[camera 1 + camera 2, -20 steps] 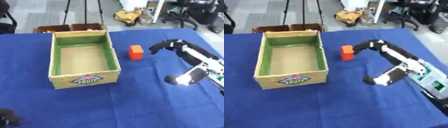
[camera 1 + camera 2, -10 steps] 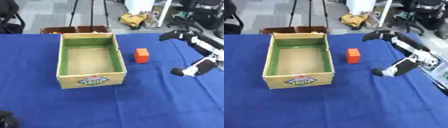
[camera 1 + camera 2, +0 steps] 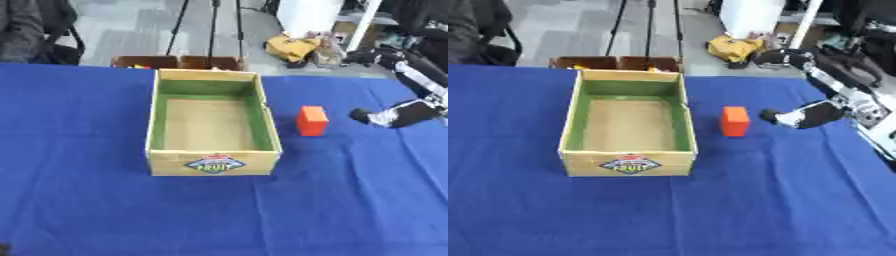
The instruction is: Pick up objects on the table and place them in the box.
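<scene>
An orange block (image 3: 734, 121) stands upright on the blue table, just right of the open cardboard box (image 3: 571, 122), whose inside holds nothing. My right hand (image 3: 852, 101) is open to the right of the block. Its black fingers (image 3: 785, 57) arch high over the table's far edge. Its thumb (image 3: 796, 118) points left at the block's level, a short gap from it, not touching. Only a dark sliver of my left hand (image 3: 3, 248) shows at the lower left corner.
Blue cloth (image 3: 219, 215) covers the table in front of the box. Beyond the far edge are brown crates (image 3: 179, 62), tripod legs (image 3: 210, 25) and a yellow bag (image 3: 293, 47) on the floor.
The camera has shifted, sliding the whole scene. Relative to the block, my right hand has moved toward the table's far edge, staying at about the same height.
</scene>
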Robot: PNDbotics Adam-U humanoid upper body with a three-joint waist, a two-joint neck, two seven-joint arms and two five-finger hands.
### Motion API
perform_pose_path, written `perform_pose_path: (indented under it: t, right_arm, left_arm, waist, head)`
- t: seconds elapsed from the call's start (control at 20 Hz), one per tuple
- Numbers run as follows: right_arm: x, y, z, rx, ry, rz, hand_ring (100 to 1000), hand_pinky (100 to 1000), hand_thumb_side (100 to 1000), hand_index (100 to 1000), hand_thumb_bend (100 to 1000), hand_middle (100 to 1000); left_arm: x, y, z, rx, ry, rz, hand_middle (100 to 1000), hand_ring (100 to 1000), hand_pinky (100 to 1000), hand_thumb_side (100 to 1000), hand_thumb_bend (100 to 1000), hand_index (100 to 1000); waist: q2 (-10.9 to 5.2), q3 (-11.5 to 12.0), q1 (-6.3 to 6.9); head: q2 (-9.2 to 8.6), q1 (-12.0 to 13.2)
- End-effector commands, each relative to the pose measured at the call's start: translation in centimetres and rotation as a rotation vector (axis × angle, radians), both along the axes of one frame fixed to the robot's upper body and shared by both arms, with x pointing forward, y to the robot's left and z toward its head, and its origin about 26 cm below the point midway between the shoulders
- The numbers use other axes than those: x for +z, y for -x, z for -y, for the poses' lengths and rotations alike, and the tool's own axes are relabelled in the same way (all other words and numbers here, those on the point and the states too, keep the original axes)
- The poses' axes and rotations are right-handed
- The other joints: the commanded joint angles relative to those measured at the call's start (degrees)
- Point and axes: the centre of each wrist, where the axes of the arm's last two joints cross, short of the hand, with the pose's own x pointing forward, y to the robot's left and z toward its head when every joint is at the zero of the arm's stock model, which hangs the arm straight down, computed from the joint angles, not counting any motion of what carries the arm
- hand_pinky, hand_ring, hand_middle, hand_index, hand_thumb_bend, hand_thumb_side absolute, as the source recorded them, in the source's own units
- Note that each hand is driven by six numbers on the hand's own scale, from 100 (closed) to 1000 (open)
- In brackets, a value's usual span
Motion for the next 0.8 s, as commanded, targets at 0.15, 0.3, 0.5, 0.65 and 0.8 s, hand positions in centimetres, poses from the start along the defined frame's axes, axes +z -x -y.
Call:
perform_pose_path:
  t: [0.15,0.3,0.5,0.65,0.8]
  right_arm:
    - [1.9,0.7,3.0,-0.100,0.058,0.013,941,906,465,912,504,816]
    - [1.8,0.6,3.7,-0.123,0.063,0.009,942,906,473,911,508,812]
    - [1.5,0.4,4.3,-0.141,0.061,0.001,940,906,483,910,513,808]
    - [1.3,0.2,4.4,-0.145,0.062,-0.004,939,906,492,910,516,806]
    - [1.0,0.0,4.4,-0.151,0.066,-0.013,938,906,509,909,519,804]
  left_arm:
    - [1.1,0.3,-0.5,-0.005,-0.029,0.046,458,625,626,1000,365,712]
    - [1.1,0.4,-0.5,-0.006,-0.030,0.052,456,626,627,1000,358,712]
    - [1.1,0.5,-0.5,-0.012,-0.031,0.062,454,625,627,1000,353,713]
    - [1.1,0.5,-0.4,-0.018,-0.034,0.065,452,625,627,1000,349,713]
    - [1.2,0.4,-0.2,-0.022,-0.035,0.069,452,625,627,1000,347,714]
  waist:
    - [-0.01,2.3,0.16]
    - [0.66,4.0,0.20]
    - [1.53,5.6,0.30]
    - [2.15,6.1,0.38]
    - [2.69,6.4,0.42]
  head:
    - [-0.90,-2.2]
    - [-0.86,-3.3]
    - [-0.71,-4.3]
    - [-0.55,-4.7]
    - [-0.51,-4.8]
